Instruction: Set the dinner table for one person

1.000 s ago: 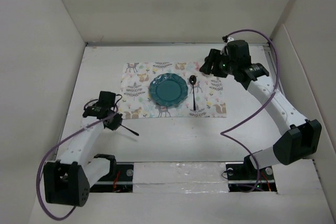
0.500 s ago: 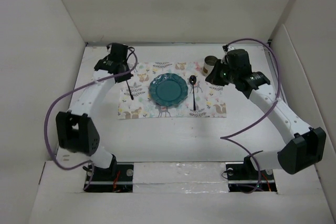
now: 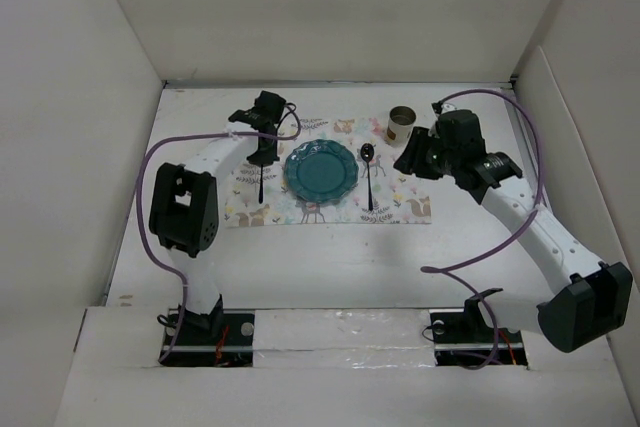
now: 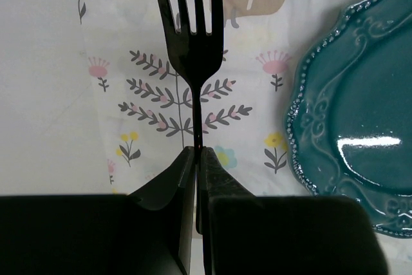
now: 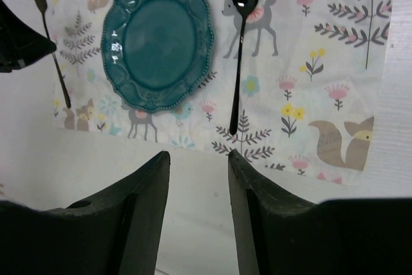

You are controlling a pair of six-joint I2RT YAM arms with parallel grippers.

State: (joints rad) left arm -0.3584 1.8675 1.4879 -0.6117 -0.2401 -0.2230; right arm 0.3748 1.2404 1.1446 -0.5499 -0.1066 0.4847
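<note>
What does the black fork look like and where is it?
The fork is all black and slightly shiny, with long thin tines and a slim handle. The left end effector is shut on its handle just below the tines. It is over the flowery placemat, left of the teal plate and apart from it. I cannot tell if it touches the placemat.

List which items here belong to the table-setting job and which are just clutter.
Job: fork, held by left gripper; teal plate; spoon; tan cup; placemat; dinner table.
Clutter: none loose; only the white enclosure walls.
</note>
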